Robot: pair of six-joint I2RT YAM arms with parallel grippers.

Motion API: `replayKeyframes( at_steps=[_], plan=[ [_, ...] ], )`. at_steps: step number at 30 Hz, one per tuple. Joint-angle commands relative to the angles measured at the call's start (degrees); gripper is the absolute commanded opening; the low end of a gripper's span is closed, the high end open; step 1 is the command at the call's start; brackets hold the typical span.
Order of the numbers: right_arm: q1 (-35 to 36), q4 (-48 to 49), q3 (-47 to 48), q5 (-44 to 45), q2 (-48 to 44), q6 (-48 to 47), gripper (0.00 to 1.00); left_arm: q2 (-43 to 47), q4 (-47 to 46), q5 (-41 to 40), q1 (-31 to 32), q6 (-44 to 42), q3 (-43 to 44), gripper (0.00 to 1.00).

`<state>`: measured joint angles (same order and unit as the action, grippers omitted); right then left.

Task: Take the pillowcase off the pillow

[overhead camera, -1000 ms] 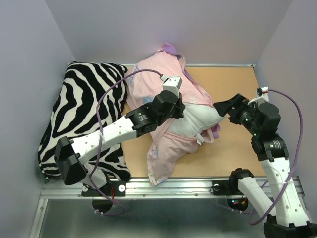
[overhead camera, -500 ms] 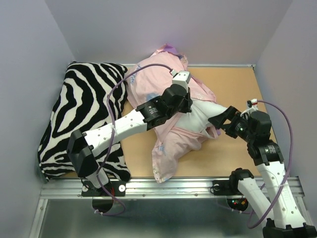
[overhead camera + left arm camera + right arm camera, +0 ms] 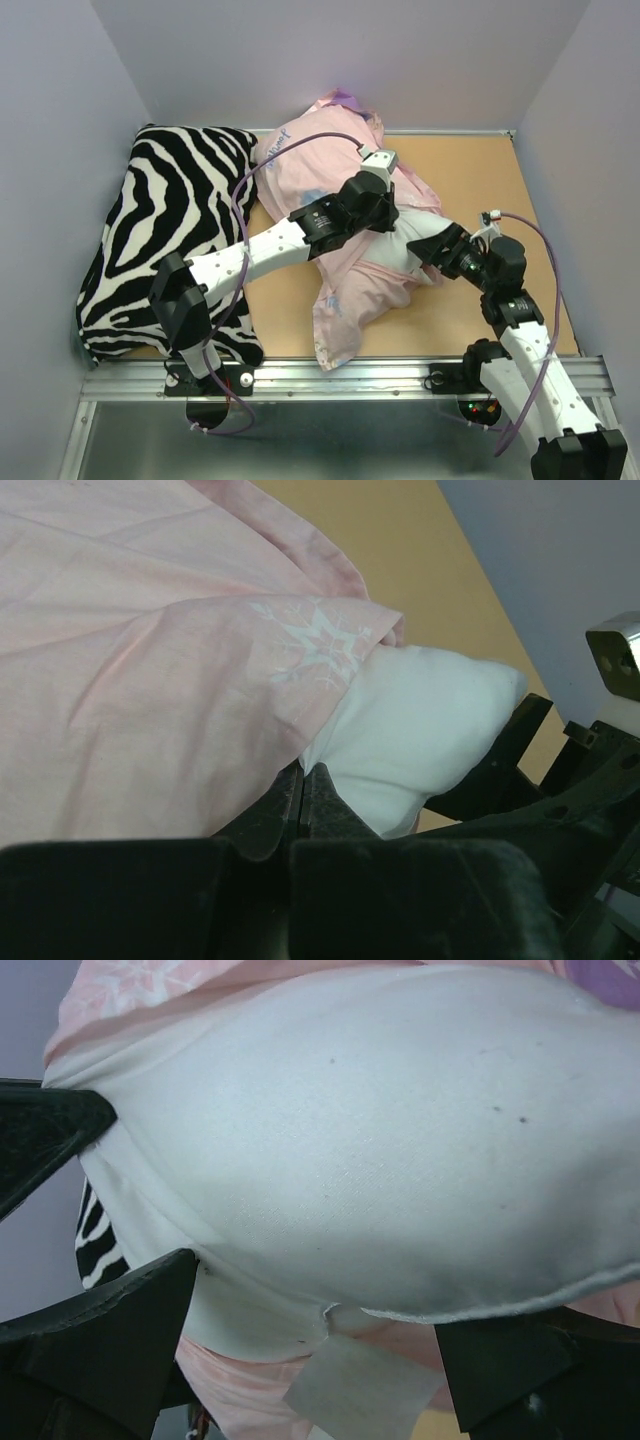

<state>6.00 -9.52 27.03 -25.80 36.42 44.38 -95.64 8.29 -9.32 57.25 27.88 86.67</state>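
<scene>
The pillowcase (image 3: 335, 165), pale pink with faint white snowflakes, lies crumpled across the middle of the table. The white pillow (image 3: 402, 255) pokes out of its open right end. My left gripper (image 3: 388, 220) is shut on the pillowcase edge (image 3: 200, 680), right where the pink cloth meets the bare pillow (image 3: 420, 725). My right gripper (image 3: 432, 248) is open, and its fingers (image 3: 110, 1320) straddle the pillow's exposed end (image 3: 380, 1150). A small white label (image 3: 365, 1385) hangs from the pillow's seam between them. In the left wrist view the right gripper's black fingers (image 3: 505, 745) touch the pillow's far side.
A black-and-white zebra-striped pillow (image 3: 165, 230) fills the left side of the table, against the left wall. Bare wooden tabletop (image 3: 480, 180) shows at the back right. A metal rail (image 3: 350, 378) runs along the near edge. Walls enclose the back and both sides.
My left arm has swung to the right with the pillowcase edge still in its jaws. My right gripper has moved left and now straddles the pillow's bare end.
</scene>
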Motion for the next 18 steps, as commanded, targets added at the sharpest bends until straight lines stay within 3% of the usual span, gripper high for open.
replayKeyframes(
  at_steps=[1, 5, 10, 12, 13, 14, 16, 17, 18],
  plan=[
    [-0.11, 17.24, -5.13, -3.55, 1.18, 2.11, 1.00, 0.36, -6.10, 2.46, -0.39, 0.16, 2.10, 0.00],
    [0.94, 27.52, -9.61, -4.52, 5.40, 4.04, 1.00, -1.30, -6.10, 5.45, -0.39, -0.46, 2.88, 0.00],
    [1.82, 32.37, -10.51, -2.33, 8.05, 4.92, 0.96, -4.56, -5.83, 8.97, 0.75, -1.16, 4.03, 0.00],
    [1.91, 31.41, -9.02, -1.45, 7.26, 4.75, 0.60, -4.82, -5.48, 8.97, 1.98, -1.86, 3.94, 0.00],
    [2.00, 27.31, -6.14, -0.57, 6.91, 4.40, 0.17, -4.21, -5.40, 8.97, 2.33, -2.21, 3.77, 0.00],
    [2.09, 24.84, -4.72, 2.31, 6.56, 3.01, 0.03, -3.60, -5.31, 8.97, 3.38, -2.65, 3.68, 0.13],
    [2.17, 19.92, -1.21, 5.83, 4.72, 2.29, 0.00, -0.97, -4.96, 8.45, 4.61, -4.40, 3.50, 0.31],
    [2.17, 18.58, -0.14, 6.89, 3.66, 2.03, 0.01, 0.09, -4.17, 6.70, 6.19, -5.11, 3.68, 0.47],
    [2.17, 17.44, 0.91, 7.69, 3.39, 1.85, 0.01, 1.14, -3.47, 5.64, 7.33, -5.72, 3.76, 0.51]
  ],
)
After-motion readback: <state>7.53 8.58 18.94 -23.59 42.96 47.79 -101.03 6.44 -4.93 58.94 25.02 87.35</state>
